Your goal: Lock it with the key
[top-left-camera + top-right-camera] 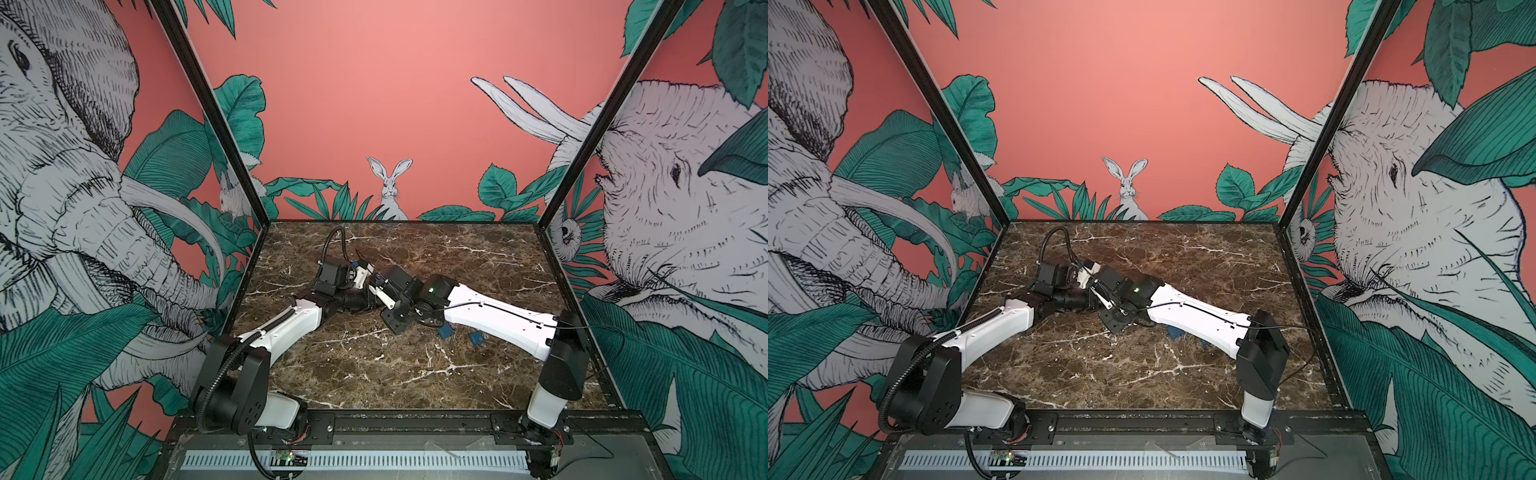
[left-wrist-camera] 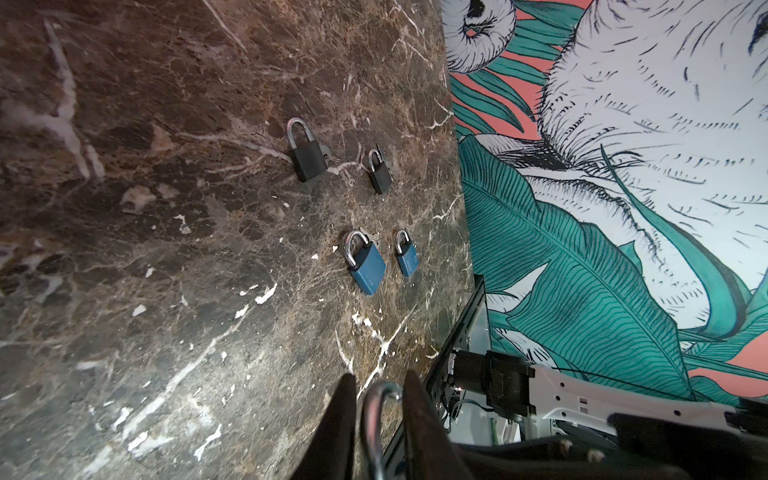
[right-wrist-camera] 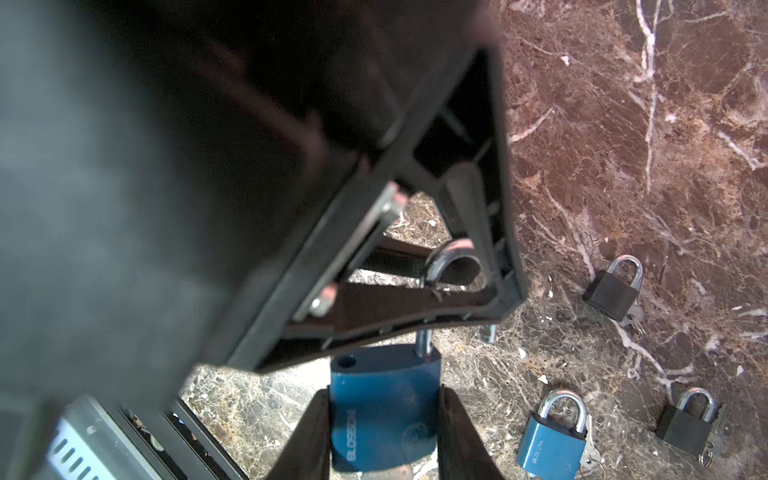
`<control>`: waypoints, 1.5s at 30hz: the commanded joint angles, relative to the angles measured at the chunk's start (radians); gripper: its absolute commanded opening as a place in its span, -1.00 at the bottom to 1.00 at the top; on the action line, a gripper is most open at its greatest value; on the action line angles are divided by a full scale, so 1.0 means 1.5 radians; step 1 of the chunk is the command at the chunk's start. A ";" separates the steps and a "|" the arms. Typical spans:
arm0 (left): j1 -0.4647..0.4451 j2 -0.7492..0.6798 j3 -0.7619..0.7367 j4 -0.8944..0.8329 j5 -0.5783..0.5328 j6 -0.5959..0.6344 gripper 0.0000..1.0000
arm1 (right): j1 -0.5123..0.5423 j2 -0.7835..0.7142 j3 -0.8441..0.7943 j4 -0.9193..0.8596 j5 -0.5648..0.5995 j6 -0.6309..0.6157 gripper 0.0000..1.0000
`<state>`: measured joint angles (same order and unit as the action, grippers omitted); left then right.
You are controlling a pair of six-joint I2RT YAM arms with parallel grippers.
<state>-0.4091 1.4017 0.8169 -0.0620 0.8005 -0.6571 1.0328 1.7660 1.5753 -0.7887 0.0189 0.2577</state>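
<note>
Blue padlock [image 3: 386, 419], smooth and square-bodied, is held above the marble table [image 3: 623, 124], pinched between the right gripper's [image 3: 384, 392] dark fingers [image 3: 457, 436]. The left gripper's [image 2: 379, 376] fingers [image 2: 419, 415] flank its shiny metal shackle [image 2: 367, 415], which has one leg out of its hole. Whether they squeeze it is unclear. The left arm [image 1: 286, 328] and right arm [image 1: 498, 320] reach low and meet mid-table.

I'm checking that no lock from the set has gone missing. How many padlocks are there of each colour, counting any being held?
Blue padlocks: 3 (two on the table, one in the right gripper)
Black padlocks: 2
Total: 5
</note>
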 commanded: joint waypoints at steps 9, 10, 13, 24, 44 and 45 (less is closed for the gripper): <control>-0.005 -0.007 0.023 -0.010 0.023 0.010 -0.98 | 0.001 -0.030 0.012 0.014 0.008 -0.005 -0.56; -0.004 -0.005 0.021 -0.007 0.025 0.009 -1.00 | 0.001 -0.030 0.011 0.015 0.010 -0.004 -0.56; -0.005 0.003 0.017 0.009 0.030 -0.003 -1.00 | 0.001 -0.035 0.004 0.025 0.011 -0.003 -0.56; -0.005 -0.021 0.010 0.055 -0.018 -0.067 -1.00 | -0.046 -0.155 -0.141 0.153 -0.079 0.035 -0.11; -0.015 -0.049 0.092 -0.016 0.008 -0.122 -1.00 | -0.113 -0.275 -0.469 0.629 -0.164 -0.053 0.00; -0.015 -0.048 0.094 -0.017 0.010 -0.124 -1.00 | -0.113 -0.269 -0.465 0.635 -0.166 -0.054 0.00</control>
<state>-0.4248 1.3708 0.9283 -0.0620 0.7784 -0.8417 0.8658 1.3422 0.8577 0.0483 -0.2016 0.2085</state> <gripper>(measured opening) 0.096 0.500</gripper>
